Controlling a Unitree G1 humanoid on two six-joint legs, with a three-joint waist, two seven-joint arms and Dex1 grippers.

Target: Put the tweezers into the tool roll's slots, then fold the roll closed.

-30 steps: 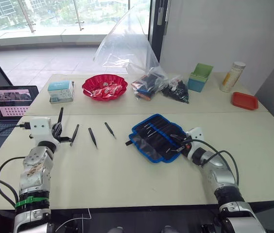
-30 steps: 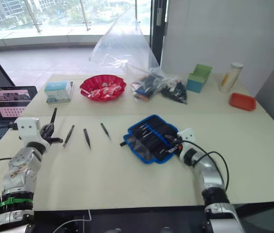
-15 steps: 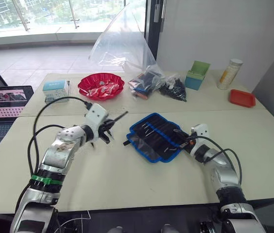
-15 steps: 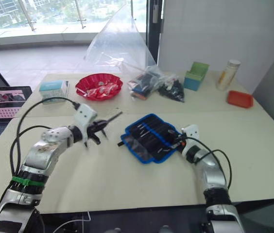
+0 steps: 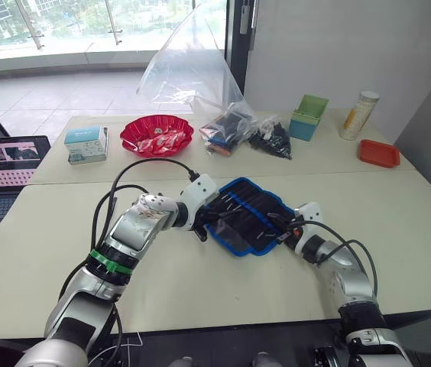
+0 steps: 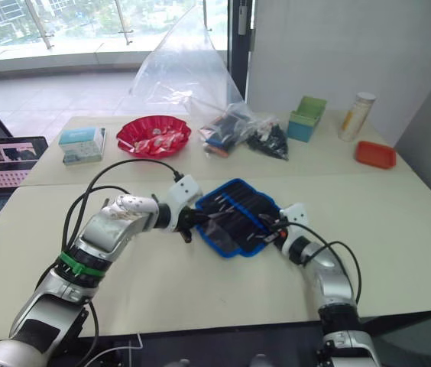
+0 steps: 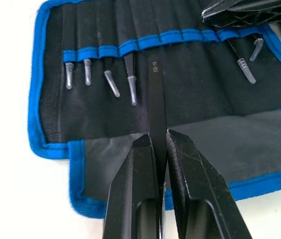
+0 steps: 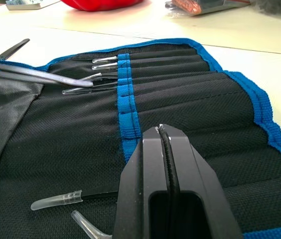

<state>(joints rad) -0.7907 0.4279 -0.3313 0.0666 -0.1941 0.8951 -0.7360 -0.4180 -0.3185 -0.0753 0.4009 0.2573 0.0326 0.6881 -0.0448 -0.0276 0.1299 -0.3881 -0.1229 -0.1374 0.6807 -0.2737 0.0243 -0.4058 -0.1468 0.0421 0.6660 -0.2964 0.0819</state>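
With the tool roll (image 5: 247,214) lying open on the counter (image 5: 200,290) and several slots (image 7: 130,30) filled, my left hand (image 7: 156,149) clamps one tweezer (image 7: 157,94) over it, my right hand (image 8: 166,149) pinched shut on its fabric; insertion and folding remain.

Black tool roll (image 5: 250,214) with bright blue trim; black tweezers (image 7: 157,104); red bowl (image 5: 157,135); black claw fingers (image 7: 190,189).

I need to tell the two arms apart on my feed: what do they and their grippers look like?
Both arms are silver-grey metal with white wrist housings and looping black cables. The left arm carries a green band near the elbow. The left gripper and the right gripper each have two black, wedge-shaped fingers.
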